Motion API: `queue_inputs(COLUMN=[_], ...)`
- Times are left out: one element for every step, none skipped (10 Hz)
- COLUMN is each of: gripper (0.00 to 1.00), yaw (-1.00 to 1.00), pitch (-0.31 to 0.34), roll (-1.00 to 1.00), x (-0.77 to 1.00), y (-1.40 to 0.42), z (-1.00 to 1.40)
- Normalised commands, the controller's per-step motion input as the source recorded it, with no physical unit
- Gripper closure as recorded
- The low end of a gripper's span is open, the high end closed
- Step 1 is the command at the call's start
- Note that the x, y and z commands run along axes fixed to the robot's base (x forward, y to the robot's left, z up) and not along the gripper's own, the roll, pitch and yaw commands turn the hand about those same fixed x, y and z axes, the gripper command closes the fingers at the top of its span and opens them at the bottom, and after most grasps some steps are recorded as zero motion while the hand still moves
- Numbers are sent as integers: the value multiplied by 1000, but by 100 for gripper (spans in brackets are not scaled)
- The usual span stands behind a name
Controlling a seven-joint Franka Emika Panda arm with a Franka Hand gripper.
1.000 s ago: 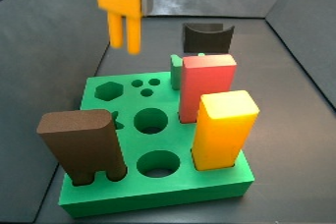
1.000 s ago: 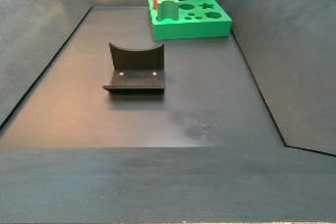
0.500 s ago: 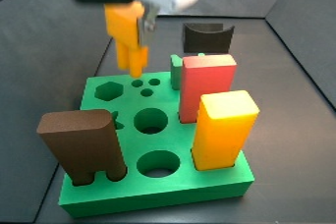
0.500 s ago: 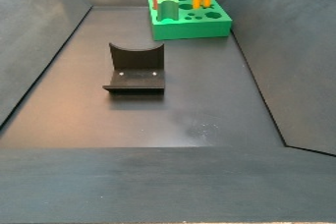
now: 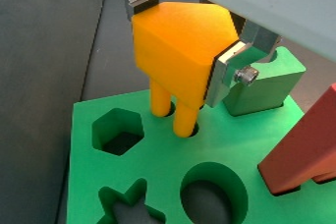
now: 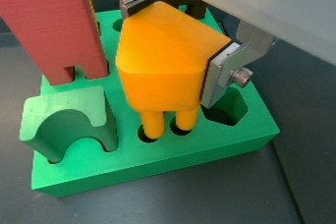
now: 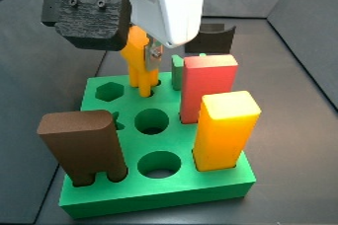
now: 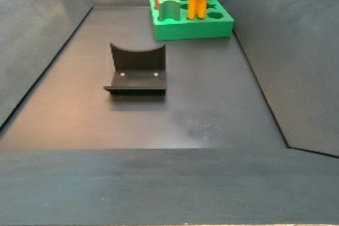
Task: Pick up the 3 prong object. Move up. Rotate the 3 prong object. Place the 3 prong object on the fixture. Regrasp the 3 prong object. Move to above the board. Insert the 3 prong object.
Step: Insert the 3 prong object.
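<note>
Three prongs of the 3 prong object (image 5: 187,49) now reach down to small holes of the board (image 6: 157,159); half a second ago they hung above it. The gripper (image 6: 180,33) has come down over the board's far end, its silver fingers (image 5: 243,59) clamped on the orange piece. Prong tips are visible above the holes in both wrist views. The fixture (image 8: 135,69) stands well apart on the floor, bare.
</note>
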Motion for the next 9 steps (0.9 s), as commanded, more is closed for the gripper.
queue_inputs(gripper=[100, 100, 100, 100, 100, 100, 100, 100, 100], yaw=[0, -106, -283, -231, -154, 0, 0, 11, 0], pitch=[-170, -216, -99, -76, -73, -81, -133, -170, -187], roll=[0, -39, 0, 0, 0, 0, 0, -31, -27], x=[-160, 0, 51, 123, 149, 23, -23, -123, -231], y=[-57, -89, -6, 0, 0, 74, 117, 160, 134], z=[-331, -426, -380, -406, -420, -440, -469, -503, -463])
